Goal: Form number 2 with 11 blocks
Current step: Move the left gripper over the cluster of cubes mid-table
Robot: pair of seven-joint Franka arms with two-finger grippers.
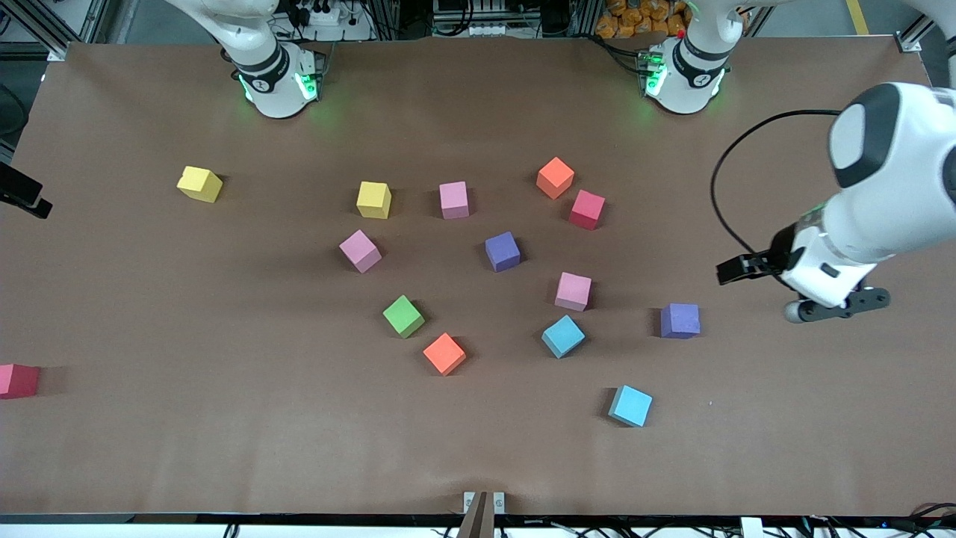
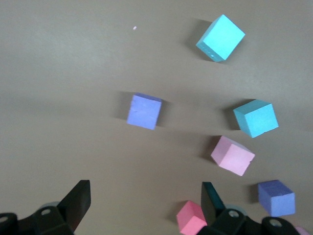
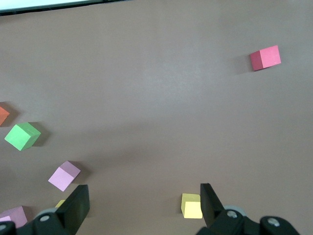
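I see blocks (image 1: pixel 503 251) scattered mid-counter (image 1: pixel 224 448); left claw (image 2: pixel 144 208) wide open, empty, near left arm's counter edge; right claw (image 3: pixel 144 208) same, empty.

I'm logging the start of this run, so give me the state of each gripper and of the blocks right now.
Left gripper: open, empty, over the table's left-arm end, beside the purple block.
Right gripper: open, empty, over the table's right-arm end, by a yellow block.
Blocks: scattered singly, none touching, none stacked.
Number 2: not begun.
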